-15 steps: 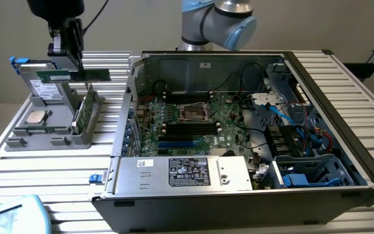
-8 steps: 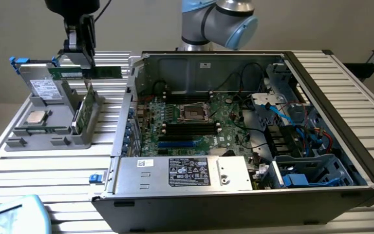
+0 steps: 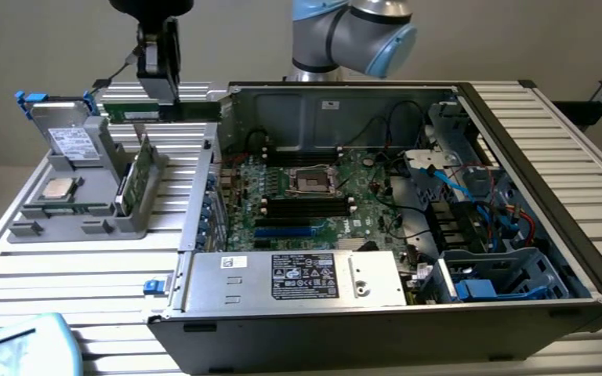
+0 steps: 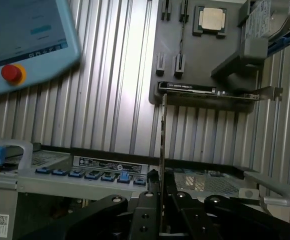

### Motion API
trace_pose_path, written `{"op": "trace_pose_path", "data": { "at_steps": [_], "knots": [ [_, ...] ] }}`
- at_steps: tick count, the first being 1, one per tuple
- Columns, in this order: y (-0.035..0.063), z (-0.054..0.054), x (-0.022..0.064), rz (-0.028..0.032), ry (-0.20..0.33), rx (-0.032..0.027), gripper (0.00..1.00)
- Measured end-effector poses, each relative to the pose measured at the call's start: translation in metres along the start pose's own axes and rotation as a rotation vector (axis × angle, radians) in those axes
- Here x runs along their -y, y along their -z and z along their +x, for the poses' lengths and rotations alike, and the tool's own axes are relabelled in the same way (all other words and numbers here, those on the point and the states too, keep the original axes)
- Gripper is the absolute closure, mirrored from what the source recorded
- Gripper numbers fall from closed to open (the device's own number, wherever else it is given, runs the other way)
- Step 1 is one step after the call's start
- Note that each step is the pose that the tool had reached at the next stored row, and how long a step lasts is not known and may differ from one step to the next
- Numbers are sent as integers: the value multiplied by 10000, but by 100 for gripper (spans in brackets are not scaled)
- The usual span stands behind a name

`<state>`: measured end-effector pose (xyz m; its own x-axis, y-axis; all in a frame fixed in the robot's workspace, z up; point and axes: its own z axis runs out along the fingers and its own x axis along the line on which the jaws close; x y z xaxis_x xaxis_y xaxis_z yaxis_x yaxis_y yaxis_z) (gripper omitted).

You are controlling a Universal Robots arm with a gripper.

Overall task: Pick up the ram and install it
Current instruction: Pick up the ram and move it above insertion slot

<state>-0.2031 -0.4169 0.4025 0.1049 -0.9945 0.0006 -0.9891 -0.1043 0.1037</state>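
Observation:
The ram (image 3: 144,112) is a long green stick held level in the air, above the table's back left and just outside the open computer case (image 3: 552,211). My gripper (image 3: 161,99) hangs down from above and is shut on it near its middle. In the wrist view the ram (image 4: 163,145) shows edge-on as a thin line running out from between the black fingers (image 4: 147,207) of my gripper (image 4: 163,202). The motherboard's black slots (image 3: 306,207) lie inside the case, near the processor socket (image 3: 310,180), to the exterior view's right of the gripper.
Below the ram, a grey holder (image 3: 81,215) carries a silver processor chip (image 3: 59,186), a wider green card (image 3: 134,176) and a drive (image 3: 71,141). A power supply (image 3: 291,278) sits at the case front. Cables crowd its right side. A teach pendant (image 3: 13,345) lies at the front left.

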Motion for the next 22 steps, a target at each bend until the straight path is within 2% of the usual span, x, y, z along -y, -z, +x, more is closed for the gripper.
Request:
{"op": "trace_pose_path", "data": {
  "at_steps": [3,11,22],
  "knots": [
    [32,16,133,2,5,30,85],
    [117,56,484,15,16,154,85],
    [170,109,980,17,18,170,85]
  ]
}}
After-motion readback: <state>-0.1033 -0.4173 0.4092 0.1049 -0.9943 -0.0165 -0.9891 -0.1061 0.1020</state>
